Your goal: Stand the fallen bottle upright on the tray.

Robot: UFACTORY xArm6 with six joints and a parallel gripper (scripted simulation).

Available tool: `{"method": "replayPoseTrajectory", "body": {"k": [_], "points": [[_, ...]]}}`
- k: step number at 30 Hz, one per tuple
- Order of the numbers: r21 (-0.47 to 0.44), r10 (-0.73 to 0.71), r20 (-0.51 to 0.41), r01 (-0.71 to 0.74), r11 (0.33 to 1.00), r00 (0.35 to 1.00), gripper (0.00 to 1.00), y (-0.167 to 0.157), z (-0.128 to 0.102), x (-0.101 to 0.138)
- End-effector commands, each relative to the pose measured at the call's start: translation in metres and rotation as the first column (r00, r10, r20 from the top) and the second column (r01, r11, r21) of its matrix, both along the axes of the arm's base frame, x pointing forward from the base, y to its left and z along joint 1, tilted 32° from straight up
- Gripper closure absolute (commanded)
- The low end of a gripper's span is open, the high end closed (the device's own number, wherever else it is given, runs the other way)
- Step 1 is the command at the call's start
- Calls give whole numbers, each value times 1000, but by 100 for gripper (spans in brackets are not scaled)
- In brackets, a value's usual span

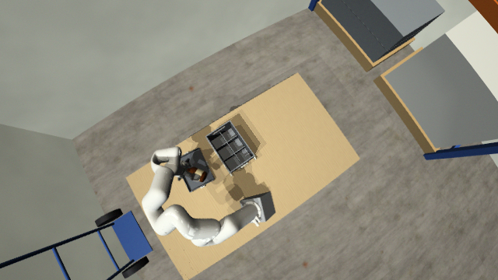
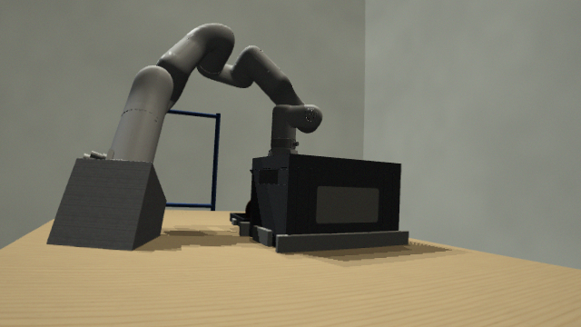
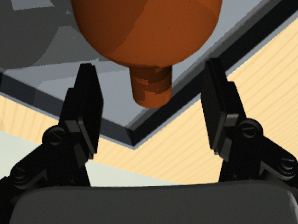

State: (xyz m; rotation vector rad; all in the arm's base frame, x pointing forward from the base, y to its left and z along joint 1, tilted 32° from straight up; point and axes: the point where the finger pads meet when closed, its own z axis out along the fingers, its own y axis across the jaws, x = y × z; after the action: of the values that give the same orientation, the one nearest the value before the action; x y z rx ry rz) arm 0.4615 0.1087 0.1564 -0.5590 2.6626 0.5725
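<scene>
A brown bottle (image 3: 148,24) with a cream label band lies on its side on the dark grey tray. In the wrist view its neck (image 3: 150,86) points toward me. My gripper (image 3: 150,79) is open, with a finger on each side of the neck and a gap to each. In the overhead view the bottle (image 1: 195,172) shows on the tray beside my wrist. The dark crate (image 1: 232,146) with several compartments stands just beyond the tray. In the low side view the crate (image 2: 327,200) hides the bottle and the fingers.
The arm's grey base block (image 1: 261,206) stands near the table's front edge. A blue hand truck (image 1: 117,241) stands on the floor off the table's left corner. Grey shelving units (image 1: 440,97) stand far to the right.
</scene>
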Motion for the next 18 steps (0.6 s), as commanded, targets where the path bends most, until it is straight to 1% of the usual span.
{"method": "replayPoseTrajectory", "body": {"k": [1, 18], "points": [[0, -1, 3, 1, 1000, 1000, 35, 2, -4, 2], [0, -1, 3, 1, 1000, 1000, 35, 10, -18, 7]]}}
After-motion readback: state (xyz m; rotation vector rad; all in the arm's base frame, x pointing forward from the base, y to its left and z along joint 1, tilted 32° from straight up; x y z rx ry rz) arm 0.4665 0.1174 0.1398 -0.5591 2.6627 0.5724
